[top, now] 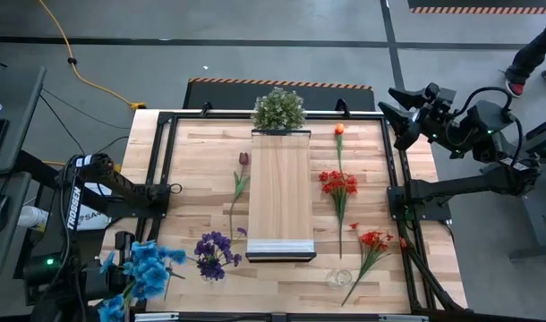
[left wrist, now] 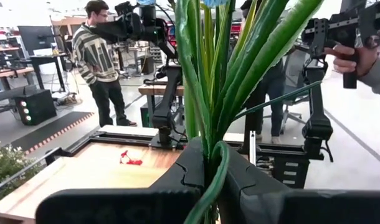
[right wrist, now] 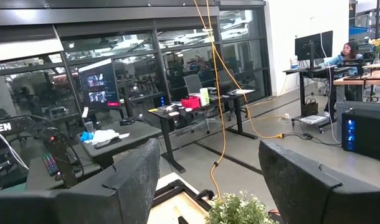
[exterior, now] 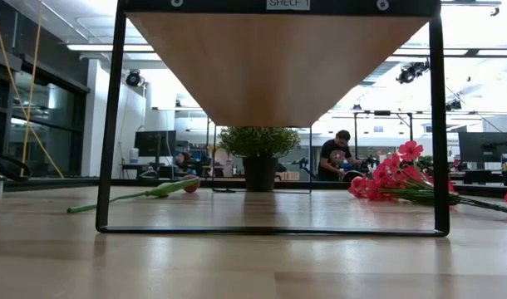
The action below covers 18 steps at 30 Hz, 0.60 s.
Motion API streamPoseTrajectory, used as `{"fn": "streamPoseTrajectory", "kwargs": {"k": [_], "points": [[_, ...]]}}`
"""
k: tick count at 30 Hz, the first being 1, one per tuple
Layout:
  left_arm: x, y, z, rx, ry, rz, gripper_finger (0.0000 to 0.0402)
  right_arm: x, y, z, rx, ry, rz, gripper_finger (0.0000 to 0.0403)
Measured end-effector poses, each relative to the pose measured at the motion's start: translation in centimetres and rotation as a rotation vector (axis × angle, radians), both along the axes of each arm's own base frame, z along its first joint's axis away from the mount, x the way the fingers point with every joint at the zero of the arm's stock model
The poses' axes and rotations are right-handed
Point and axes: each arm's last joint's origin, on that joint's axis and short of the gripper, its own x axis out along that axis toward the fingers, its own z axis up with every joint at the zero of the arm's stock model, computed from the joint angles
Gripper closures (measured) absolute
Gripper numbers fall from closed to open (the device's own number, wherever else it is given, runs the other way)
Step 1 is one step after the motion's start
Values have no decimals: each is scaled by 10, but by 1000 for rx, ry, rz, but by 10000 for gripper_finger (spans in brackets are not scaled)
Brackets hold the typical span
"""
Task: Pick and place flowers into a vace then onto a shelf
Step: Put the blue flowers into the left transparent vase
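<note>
Clenching blue flowers' (top: 146, 268) stems, left gripper (left wrist: 212, 180) sits left of shelf (top: 280, 192); right gripper (right wrist: 209, 180) waits released, far right.

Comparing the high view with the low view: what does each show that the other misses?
Only the high view: the blue flowers at the near left corner by the left arm, the purple flowers, the orange flower, and the right end effector off the table's far right corner. Only the low view: the shelf's underside, a seated person behind. Both: the green plant, the red flowers.
</note>
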Motion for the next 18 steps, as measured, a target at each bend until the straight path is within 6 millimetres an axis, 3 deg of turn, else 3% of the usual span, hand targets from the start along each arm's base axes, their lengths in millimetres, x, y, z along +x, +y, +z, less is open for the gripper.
{"fn": "streamPoseTrajectory", "kwargs": {"k": [10,18], "points": [[1,-3,-21,-19,-4,2,355,0,0,0,20,-13,3,141],[24,4,-37,-59,16,67,355,0,0,0,21,-14,3,141]]}}
